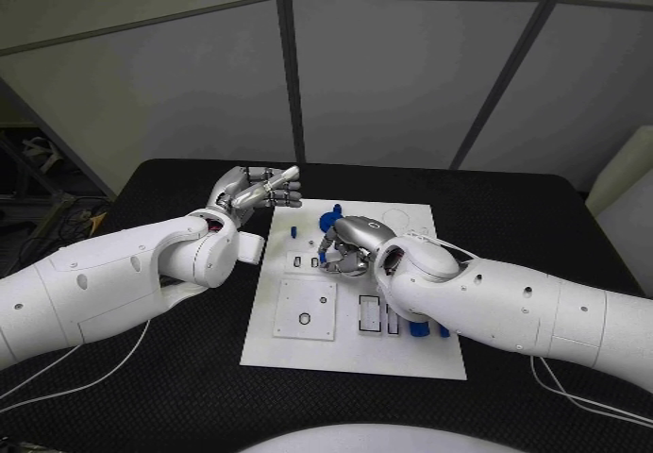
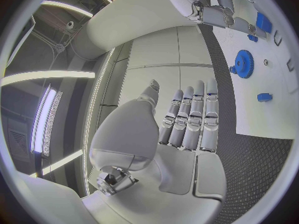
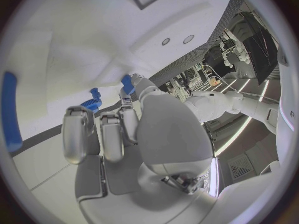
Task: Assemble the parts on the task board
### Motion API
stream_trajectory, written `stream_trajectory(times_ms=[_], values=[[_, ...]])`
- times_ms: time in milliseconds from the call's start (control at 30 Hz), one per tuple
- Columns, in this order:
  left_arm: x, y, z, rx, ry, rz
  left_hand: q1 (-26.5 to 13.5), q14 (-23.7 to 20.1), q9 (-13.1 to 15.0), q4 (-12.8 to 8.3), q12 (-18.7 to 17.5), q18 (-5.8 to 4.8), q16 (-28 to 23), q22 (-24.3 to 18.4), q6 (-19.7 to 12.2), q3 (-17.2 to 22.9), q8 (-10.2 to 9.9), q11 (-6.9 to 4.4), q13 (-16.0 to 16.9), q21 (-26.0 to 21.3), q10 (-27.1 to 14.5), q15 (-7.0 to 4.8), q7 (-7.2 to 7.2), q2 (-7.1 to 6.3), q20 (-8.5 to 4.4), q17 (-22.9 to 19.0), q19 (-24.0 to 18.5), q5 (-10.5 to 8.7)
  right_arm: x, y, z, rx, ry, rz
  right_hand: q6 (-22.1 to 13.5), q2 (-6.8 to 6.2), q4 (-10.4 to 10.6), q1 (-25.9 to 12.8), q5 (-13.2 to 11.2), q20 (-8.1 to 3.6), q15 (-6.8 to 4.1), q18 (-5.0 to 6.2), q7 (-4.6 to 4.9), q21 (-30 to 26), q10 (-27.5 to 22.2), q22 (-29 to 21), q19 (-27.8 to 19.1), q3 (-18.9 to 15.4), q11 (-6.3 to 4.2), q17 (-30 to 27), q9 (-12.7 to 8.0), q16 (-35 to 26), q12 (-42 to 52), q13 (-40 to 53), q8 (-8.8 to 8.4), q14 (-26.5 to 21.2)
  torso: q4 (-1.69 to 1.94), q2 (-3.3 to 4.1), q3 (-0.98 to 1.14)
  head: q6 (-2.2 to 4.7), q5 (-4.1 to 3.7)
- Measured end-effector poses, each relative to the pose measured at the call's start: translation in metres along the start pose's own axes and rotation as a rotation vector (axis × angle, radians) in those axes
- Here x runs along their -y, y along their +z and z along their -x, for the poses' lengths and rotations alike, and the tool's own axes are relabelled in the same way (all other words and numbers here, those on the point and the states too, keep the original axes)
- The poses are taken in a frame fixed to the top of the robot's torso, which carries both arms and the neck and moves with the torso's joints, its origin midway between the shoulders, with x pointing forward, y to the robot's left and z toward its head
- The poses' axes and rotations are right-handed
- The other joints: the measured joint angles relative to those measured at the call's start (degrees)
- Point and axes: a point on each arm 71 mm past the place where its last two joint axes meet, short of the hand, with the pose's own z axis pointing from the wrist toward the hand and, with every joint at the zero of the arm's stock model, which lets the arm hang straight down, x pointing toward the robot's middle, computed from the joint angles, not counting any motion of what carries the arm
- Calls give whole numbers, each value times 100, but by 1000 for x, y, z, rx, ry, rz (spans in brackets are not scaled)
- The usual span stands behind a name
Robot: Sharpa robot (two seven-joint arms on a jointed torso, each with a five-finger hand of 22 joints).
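Observation:
The white task board (image 1: 354, 354) lies in the middle of the black table. A blue gear (image 1: 331, 223) stands on its far part, with a small blue part (image 1: 341, 206) just beyond. My right hand (image 1: 348, 247) hovers low over the board in front of the gear, fingers curled down. In the right wrist view a small blue part (image 3: 127, 83) sits at the thumb tip of that hand (image 3: 124, 134); whether it is pinched is unclear. My left hand (image 1: 256, 193) is raised off the board's far left corner. Its fingers (image 2: 193, 117) lie straight and hold nothing.
More blue parts (image 1: 418, 328) lie beside the slots at the board's near right, and small ones (image 1: 316, 261) lie left of my right hand. A square plate (image 1: 305, 307) sits on the board's near left. Black table (image 1: 163, 377) surrounds the board.

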Motion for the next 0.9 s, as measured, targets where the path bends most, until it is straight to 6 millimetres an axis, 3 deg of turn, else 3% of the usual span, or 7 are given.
stream_trajectory(times_ms=[900], values=[[0,0,1,1,1,0,0,0,0,-11,0,0,-25,-4,0,-11,0,0,0,0,0,0,0,0,0,4,0,0,5,2,-1,-4,-6,-8,-35,-15,12,-15,-22,0,0,0,6,0,0,4,0,-12,0,-1,0,0,-22,0,-17,0,8,-6,-1,-49,12]])
